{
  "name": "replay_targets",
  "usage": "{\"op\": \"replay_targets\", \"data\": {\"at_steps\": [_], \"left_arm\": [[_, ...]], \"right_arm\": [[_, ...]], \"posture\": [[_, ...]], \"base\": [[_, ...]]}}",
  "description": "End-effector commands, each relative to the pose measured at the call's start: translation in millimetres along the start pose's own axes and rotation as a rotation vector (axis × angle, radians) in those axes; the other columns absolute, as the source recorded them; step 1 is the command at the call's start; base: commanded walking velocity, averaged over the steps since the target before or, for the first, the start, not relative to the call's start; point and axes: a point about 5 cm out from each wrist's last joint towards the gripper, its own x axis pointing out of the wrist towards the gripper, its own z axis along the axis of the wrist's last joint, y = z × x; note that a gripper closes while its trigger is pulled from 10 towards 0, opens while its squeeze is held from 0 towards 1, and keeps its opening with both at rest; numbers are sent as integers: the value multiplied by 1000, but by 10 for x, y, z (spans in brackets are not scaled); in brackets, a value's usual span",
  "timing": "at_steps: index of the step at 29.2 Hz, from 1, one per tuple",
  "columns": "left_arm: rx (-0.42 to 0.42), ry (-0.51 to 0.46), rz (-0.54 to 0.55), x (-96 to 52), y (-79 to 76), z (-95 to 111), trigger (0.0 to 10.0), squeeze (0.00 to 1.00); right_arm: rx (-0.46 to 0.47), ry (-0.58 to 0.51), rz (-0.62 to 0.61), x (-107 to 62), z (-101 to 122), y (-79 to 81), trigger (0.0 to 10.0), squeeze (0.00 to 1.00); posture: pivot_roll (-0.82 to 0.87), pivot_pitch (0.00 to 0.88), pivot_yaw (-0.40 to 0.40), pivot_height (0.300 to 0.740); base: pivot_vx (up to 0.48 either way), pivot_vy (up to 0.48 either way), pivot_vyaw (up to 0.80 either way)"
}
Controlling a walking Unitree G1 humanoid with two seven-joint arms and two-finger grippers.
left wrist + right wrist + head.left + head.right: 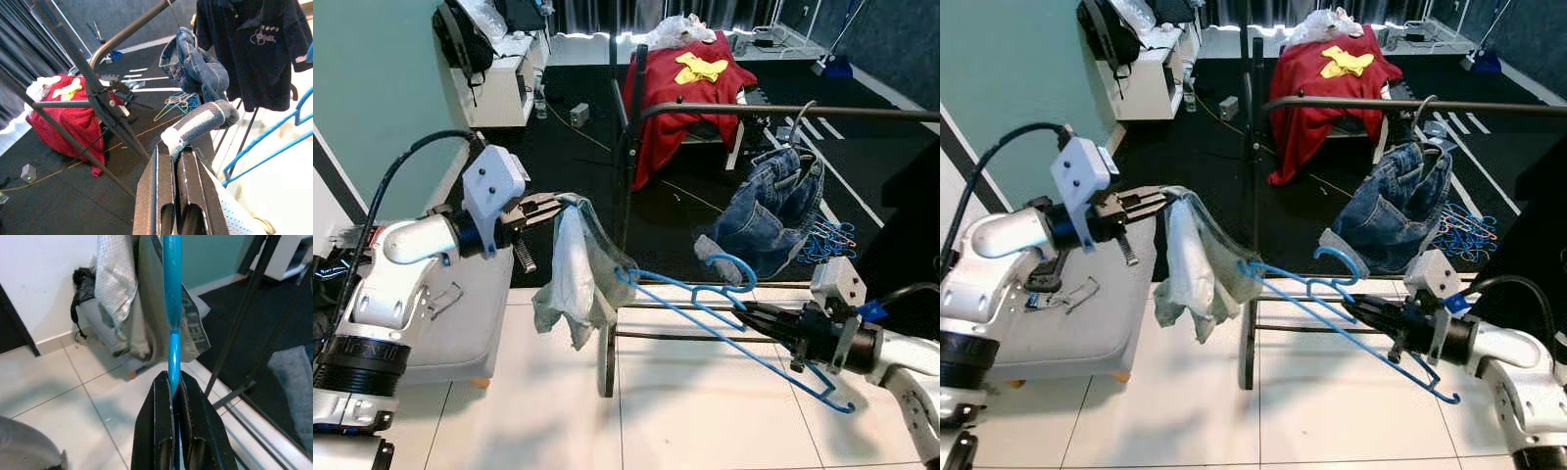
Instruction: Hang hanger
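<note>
White tiled floor (705, 411) meets black carpet (1205, 176) under a black clothes rack (783, 111). The right gripper (756, 315) clenches the blue hanger (705, 304), hook above its fingers. The left gripper (543, 208) pinches a grey garment (573, 274) hanging beside the hanger's tip.

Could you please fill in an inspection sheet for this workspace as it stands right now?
Surface: white tiled floor in front, black floor behind.
Job's things: blue hanger, one end close to the grey garment; black clothes rack holding hung jeans.
Clutter: spare hangers on the floor; red cloth over a chair.
Grippers: left gripper shut on the grey garment; right gripper shut on the blue hanger.
Cables: black cable looping over the left arm.
Surroundings: teal wall, white cabinet.
</note>
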Motion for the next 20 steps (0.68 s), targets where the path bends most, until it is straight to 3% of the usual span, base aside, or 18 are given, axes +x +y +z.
{"op": "replay_targets", "data": {"at_steps": [1, 10, 12, 20], "left_arm": [[-2, -1, -23, -9, -25, 12, 10000, 0], [-9, -17, -41, 19, -54, 46, 10000, 0], [-12, -23, -45, 46, -63, 56, 10000, 0], [-29, -42, -69, 84, -103, 85, 10000, 0]], "right_arm": [[-9, -2, -6, 5, -8, -4, 10000, 0], [3, -33, 3, 55, 5, -5, 10000, 0], [29, -41, 63, 113, -6, 93, 10000, 0], [45, -53, 108, 200, -27, 190, 10000, 0]], "posture": [[-54, 91, 24, 740], [-53, 91, 27, 740], [-54, 92, 30, 740], [-57, 95, 34, 740]], "base": [[0, 0, 0], [0, 0, 0], [0, 0, 0], [0, 0, 0]]}}
